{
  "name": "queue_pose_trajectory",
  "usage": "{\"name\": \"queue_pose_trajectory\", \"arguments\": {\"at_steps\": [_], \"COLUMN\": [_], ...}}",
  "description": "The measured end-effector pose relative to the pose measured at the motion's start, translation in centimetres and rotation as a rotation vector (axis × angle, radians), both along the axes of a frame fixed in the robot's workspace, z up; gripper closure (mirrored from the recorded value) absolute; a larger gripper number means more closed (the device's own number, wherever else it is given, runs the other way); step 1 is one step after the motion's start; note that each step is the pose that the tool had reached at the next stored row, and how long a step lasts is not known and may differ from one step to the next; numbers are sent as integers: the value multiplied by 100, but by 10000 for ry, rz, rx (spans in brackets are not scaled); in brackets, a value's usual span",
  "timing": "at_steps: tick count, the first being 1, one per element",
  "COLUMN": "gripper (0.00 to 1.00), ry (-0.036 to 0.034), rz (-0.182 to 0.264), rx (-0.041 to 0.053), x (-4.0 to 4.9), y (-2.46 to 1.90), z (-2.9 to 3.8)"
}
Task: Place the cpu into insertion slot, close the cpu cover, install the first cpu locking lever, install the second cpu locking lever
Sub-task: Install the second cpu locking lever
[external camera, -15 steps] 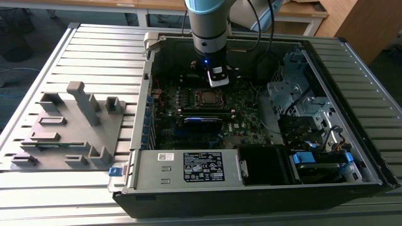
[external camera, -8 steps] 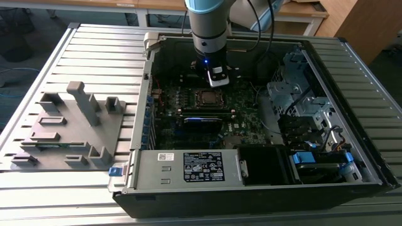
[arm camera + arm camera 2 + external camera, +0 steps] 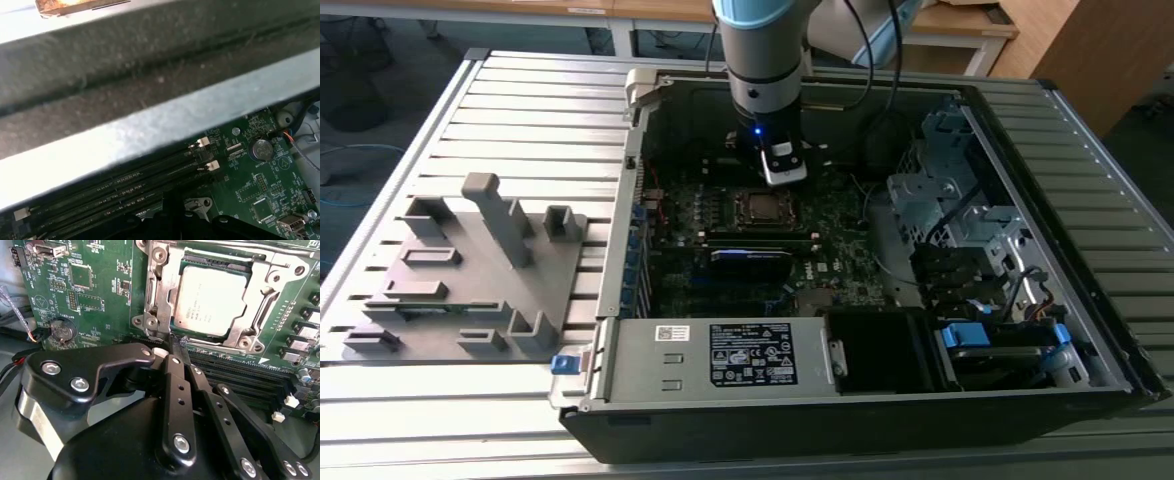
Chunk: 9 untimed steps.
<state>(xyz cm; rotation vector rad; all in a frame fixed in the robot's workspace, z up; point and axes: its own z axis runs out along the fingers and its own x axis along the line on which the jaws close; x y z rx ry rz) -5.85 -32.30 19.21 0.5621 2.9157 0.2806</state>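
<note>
In the exterior view, we see the black gripper above the green motherboard, near the socket. In the second wrist view, its fingers are pressed together, holding nothing, just beside the silver frame-shaped cpu cover, closed over the square silver-grey cpu.

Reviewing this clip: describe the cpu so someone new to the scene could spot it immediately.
Inside the open computer case, find the green motherboard. Near its middle sits the cpu, a flat silver-grey square under the cpu cover, just in front of the gripper. Nothing else there has a plain dull metal top.
</note>
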Motion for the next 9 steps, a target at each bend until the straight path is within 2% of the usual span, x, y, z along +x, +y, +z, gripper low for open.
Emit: {"name": "queue_pose_trajectory", "arguments": {"at_steps": [6, 9], "gripper": [90, 90], "ry": [-7, -9], "rz": [0, -1], "rx": [12, 18], "x": [0, 1], "y": [1, 1], "z": [-8, 31]}}
